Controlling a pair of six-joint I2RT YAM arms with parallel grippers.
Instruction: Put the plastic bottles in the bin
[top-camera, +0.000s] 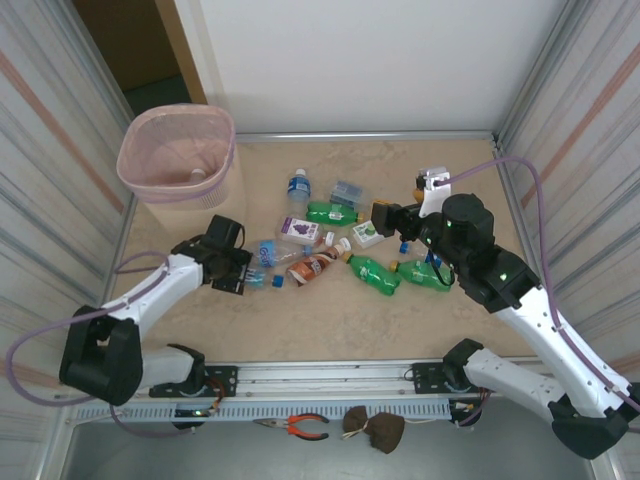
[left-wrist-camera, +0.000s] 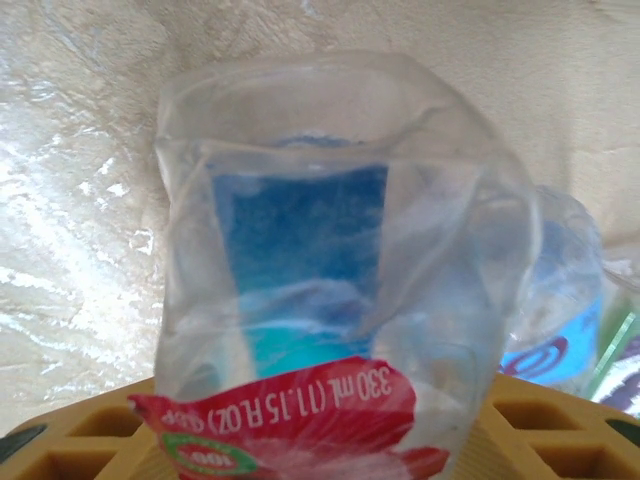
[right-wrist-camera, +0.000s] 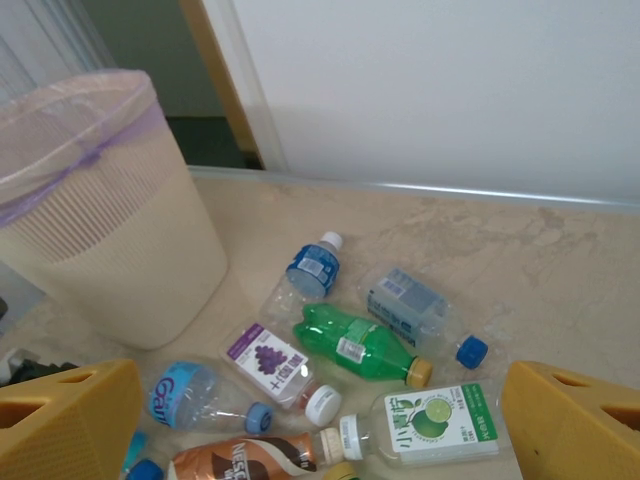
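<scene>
Crushed clear bottle hides whether left fingers pinch it; right fingers spread, edges cropped.

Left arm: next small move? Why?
Probably close the left gripper firmly on the clear red-labelled bottle. In the left wrist view the bottle sits between the yellow fingers, close to the camera, but a firm pinch cannot be confirmed. The bin stands apart at the far left, so a secure grip should come before any lift.
</scene>
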